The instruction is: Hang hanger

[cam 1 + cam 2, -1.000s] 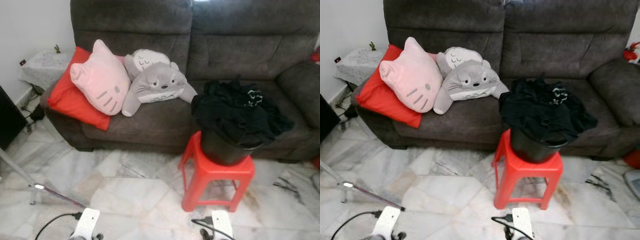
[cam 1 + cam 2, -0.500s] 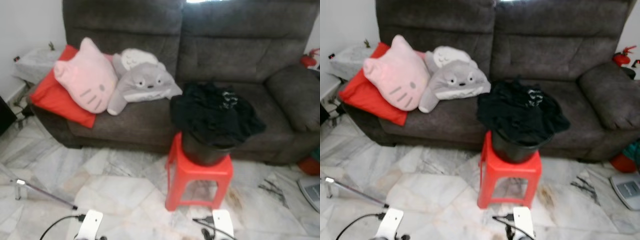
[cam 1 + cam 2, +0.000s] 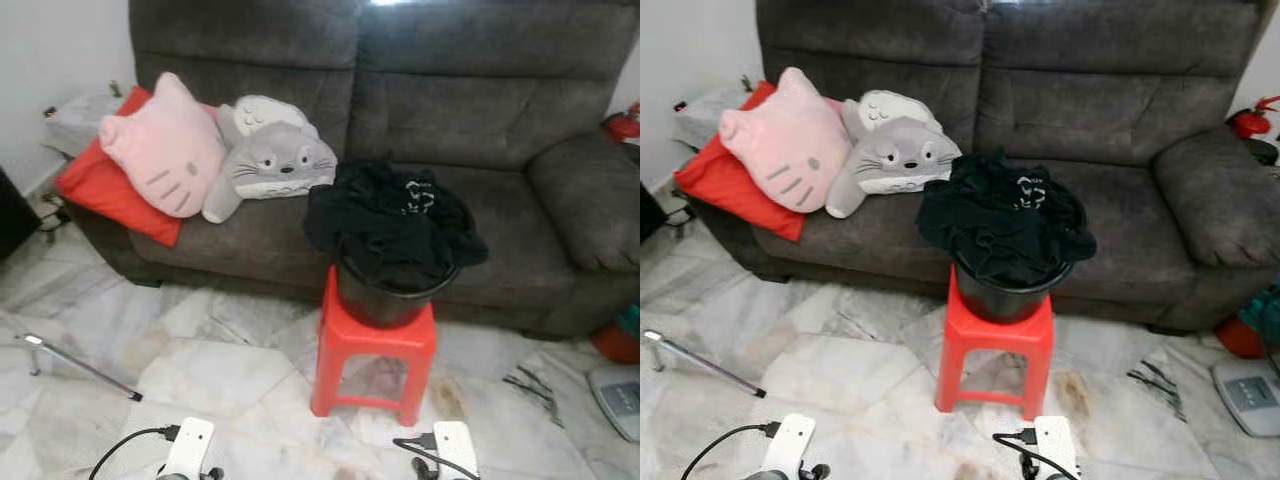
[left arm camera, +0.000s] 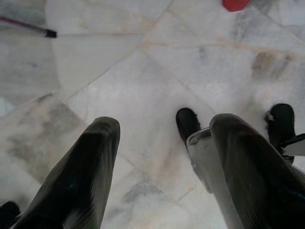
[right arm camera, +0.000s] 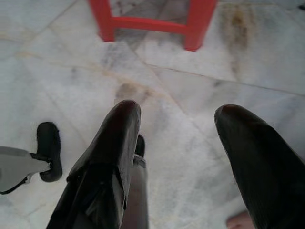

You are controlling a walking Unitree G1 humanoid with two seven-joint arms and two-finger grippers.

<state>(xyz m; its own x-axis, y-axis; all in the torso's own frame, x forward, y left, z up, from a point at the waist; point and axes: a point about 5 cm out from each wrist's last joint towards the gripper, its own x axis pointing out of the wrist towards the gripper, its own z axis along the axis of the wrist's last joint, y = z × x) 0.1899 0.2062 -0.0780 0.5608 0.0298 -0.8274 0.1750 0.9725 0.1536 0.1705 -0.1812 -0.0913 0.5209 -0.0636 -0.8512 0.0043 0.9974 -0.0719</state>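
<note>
both grippers, left and right, hung low over the floor, fingers spread and empty. no hanger could be identified; black clothes filled a bucket on a stool ahead, well apart.

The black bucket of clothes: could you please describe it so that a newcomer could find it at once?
Start at the dark grey sofa. In front of its middle a red plastic stool stands on the marble floor, bearing the black bucket. Dark clothes spill over its rim; the cushions nearby are pink, grey and red.
</note>
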